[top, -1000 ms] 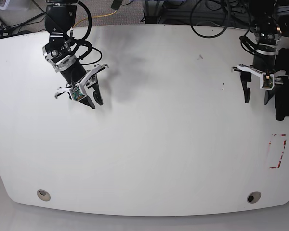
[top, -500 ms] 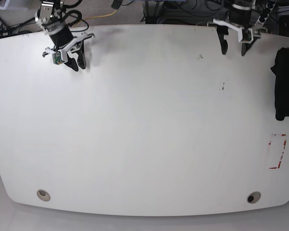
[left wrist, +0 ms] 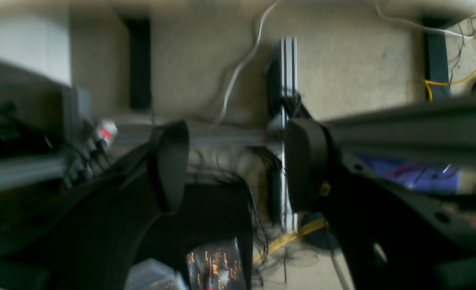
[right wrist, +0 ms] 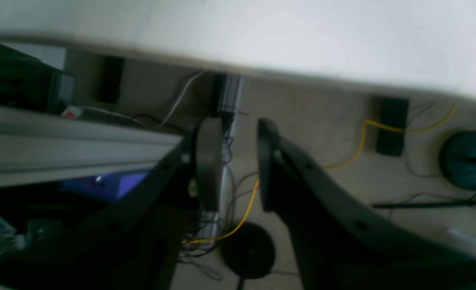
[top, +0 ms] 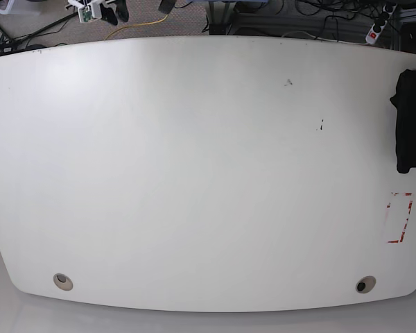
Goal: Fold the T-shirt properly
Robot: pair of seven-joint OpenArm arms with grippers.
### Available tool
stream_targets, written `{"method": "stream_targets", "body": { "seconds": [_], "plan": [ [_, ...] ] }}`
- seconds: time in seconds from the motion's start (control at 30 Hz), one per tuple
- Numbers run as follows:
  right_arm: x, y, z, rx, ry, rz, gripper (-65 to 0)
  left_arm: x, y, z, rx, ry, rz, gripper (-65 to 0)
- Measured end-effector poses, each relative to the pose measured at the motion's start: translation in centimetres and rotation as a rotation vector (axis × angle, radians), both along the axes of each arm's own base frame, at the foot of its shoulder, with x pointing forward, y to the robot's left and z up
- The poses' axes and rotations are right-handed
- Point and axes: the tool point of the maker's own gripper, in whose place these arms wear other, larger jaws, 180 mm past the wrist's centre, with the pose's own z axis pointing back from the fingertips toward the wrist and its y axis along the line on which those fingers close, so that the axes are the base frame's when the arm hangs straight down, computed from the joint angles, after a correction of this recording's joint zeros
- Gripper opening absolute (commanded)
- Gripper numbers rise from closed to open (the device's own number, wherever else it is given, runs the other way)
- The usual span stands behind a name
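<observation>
T-shirt [top: 412, 121] sits folded at the white worktop's [top: 194, 173] right edge, left pincer [left wrist: 233, 169] about half open, right pincer [right wrist: 233, 161] slightly parted, both empty.

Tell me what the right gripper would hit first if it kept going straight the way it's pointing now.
Probably the floor. The right gripper points past the table edge at carpet and cables, with nothing between its fingers; depth is hard to judge.

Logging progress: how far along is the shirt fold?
Looks done: the T-shirt lies as a compact dark bundle at the table's edge. In hand: nothing; the left gripper and right gripper are open, empty, off the table. Left: seemingly nothing, though the frame crops the shirt.
</observation>
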Motion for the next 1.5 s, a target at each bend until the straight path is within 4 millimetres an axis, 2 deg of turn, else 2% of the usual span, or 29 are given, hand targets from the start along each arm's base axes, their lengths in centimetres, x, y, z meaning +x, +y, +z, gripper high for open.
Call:
{"method": "stream_targets", "body": {
  "seconds": [0.13, 0.2, 0.23, 0.33, 0.4, 0.53, 0.67, 0.77, 0.9, 1.0, 1.07, 1.23, 1.37, 1.5],
  "plan": [
    [-2.9, 1.1, -1.1, 0.047, 0.072, -0.023, -50.7, -2.6, 0.3, -3.8, -0.036, 0.110, -0.034, -30.1],
    [-5.1, 1.6, -2.8, 0.061, 0.152, -0.021, -50.7, -4.1, 0.7, -6.5, -0.049, 0.200, -0.058, -30.4],
    [-5.8, 1.8, -3.6, 0.067, 0.180, -0.018, -50.7, -4.2, 0.8, -7.5, -0.052, 0.213, -0.058, -30.4],
    [-7.0, 2.8, -5.9, 0.108, 0.239, -0.014, -50.7, -4.6, 0.6, -10.0, -0.085, 0.254, -0.049, -30.4],
    [-7.2, 3.1, -7.4, 0.122, 0.262, -0.031, -50.7, -4.1, 0.5, -11.2, -0.100, 0.249, -0.031, -30.4],
    [-7.6, 3.5, -10.3, 0.156, 0.317, -0.061, -50.7, -4.6, 0.6, -14.2, -0.116, 0.322, -0.005, -30.4],
    [-7.2, 3.1, -13.2, 0.121, 0.361, -0.039, -50.7, -3.9, 1.1, -16.7, -0.132, 0.361, 0.020, -30.4],
    [-6.4, 3.7, -15.3, 0.101, 0.394, -0.002, -50.7, -2.9, 1.2, -18.1, -0.139, 0.370, 0.039, -30.4],
    [-4.9, 4.3, -17.6, 0.061, 0.417, -0.005, -50.7, -3.1, 0.9, -20.0, -0.114, 0.435, 0.037, -30.4],
    [-3.9, 3.5, -19.1, 0.010, 0.437, -0.021, -50.7, -3.7, 0.9, -21.3, -0.077, 0.494, 0.053, -30.4],
    [-4.1, 2.9, -20.1, -0.026, 0.479, -0.016, -50.7, -3.8, 0.7, -22.0, -0.077, 0.529, 0.070, -30.4],
    [-2.7, 2.6, -21.7, -0.050, 0.506, -0.031, -50.7, -1.8, -0.8, -23.2, -0.122, 0.551, 0.089, -30.4],
    [-1.8, 3.2, -22.8, -0.065, 0.538, -0.014, -50.6, 0.0, -1.7, -23.8, -0.144, 0.563, 0.101, -30.4],
    [-1.4, 3.0, -23.5, -0.095, 0.570, -0.006, -50.3, 0.5, -0.3, -24.1, -0.055, 0.578, 0.136, -30.4]
  ]
}}
